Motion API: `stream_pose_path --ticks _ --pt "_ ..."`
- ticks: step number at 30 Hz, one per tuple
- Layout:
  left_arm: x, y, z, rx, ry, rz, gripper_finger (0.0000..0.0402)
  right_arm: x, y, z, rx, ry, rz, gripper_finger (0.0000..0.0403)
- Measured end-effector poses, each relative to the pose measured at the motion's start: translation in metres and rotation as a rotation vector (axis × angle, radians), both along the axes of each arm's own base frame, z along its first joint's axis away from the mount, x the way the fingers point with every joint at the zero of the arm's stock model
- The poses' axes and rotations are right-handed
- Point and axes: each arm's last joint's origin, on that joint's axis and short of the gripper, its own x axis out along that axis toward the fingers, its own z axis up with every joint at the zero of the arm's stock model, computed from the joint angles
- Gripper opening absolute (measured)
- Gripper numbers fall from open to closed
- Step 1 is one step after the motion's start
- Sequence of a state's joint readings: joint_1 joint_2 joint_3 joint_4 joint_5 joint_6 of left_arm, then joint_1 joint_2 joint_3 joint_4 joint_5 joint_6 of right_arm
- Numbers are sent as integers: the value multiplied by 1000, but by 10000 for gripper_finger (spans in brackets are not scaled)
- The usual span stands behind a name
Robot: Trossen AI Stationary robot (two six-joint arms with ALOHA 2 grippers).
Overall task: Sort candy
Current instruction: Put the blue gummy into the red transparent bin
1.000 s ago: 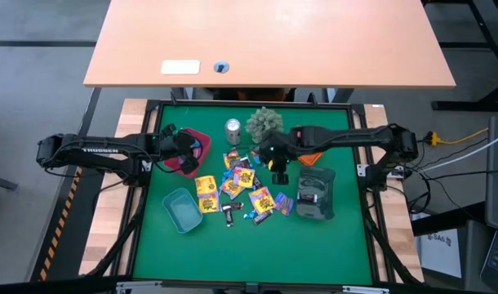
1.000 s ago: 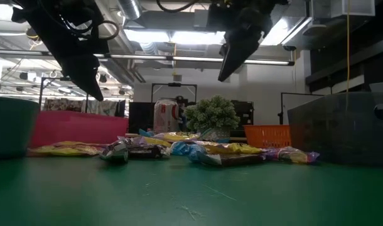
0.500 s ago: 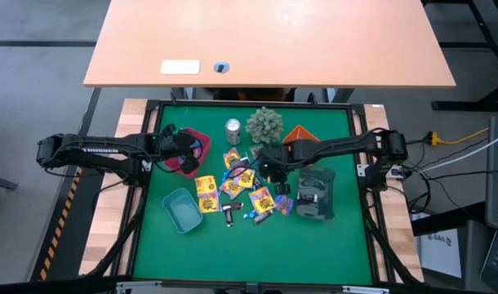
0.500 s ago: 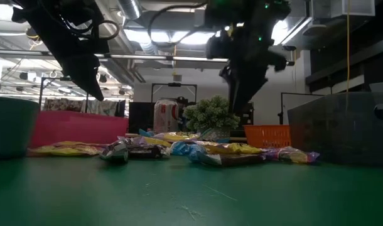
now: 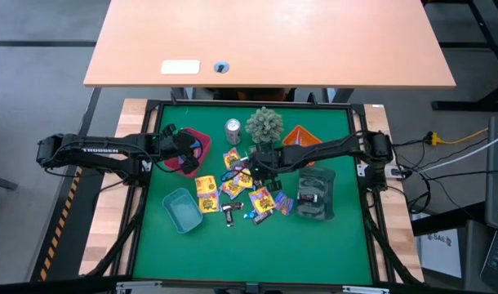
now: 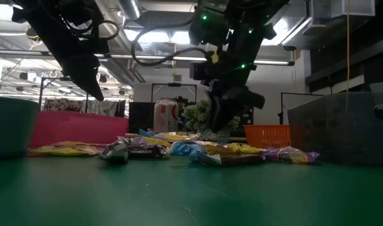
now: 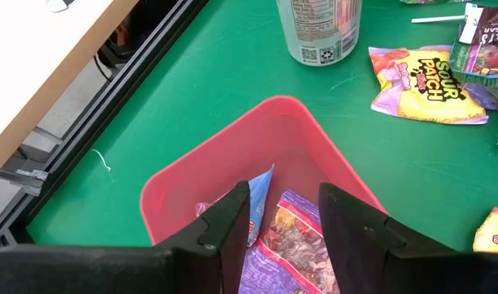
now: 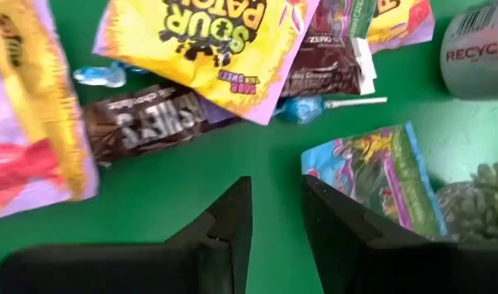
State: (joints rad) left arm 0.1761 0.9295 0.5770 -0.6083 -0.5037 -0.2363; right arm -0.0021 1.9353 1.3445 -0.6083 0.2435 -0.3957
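The candy point(image 5: 242, 189) lies loose in a pile on the green mat: yellow packets point(image 8: 208, 41), a dark brown bar point(image 8: 151, 118), small blue-wrapped pieces point(image 8: 302, 109). My right gripper point(image 5: 261, 169) hangs open just above the far right side of the pile, fingers slanting down, bare mat between them point(image 8: 277, 216); a blue-green packet point(image 8: 371, 175) lies beside it. My left gripper point(image 7: 283, 220) waits open over the pink tray point(image 7: 257, 114), which has purple and blue packets point(image 7: 294, 245) in it.
A silver can point(image 5: 233, 129) and a green plant ball point(image 5: 264, 122) stand at the far edge. An orange tray point(image 5: 300, 135) is behind the right arm, a dark grey container point(image 5: 314, 194) at the right, and a teal tray point(image 5: 181, 209) at the near left.
My right gripper has come down toward the candy pile and shifted toward the table's left, rolling its wrist as it sank. The candy has not moved.
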Motion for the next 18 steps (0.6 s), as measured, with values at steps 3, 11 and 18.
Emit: stream_pose_path --ticks 3,11,18 --pt "0 0 0 0 0 0 135 3 -4 -7 -10 0 -10 106" --pt "0 0 0 0 0 0 135 5 -27 -17 -7 14 -68 106" --pt "0 0 0 0 0 0 135 4 -40 -18 55 7 -83 106"
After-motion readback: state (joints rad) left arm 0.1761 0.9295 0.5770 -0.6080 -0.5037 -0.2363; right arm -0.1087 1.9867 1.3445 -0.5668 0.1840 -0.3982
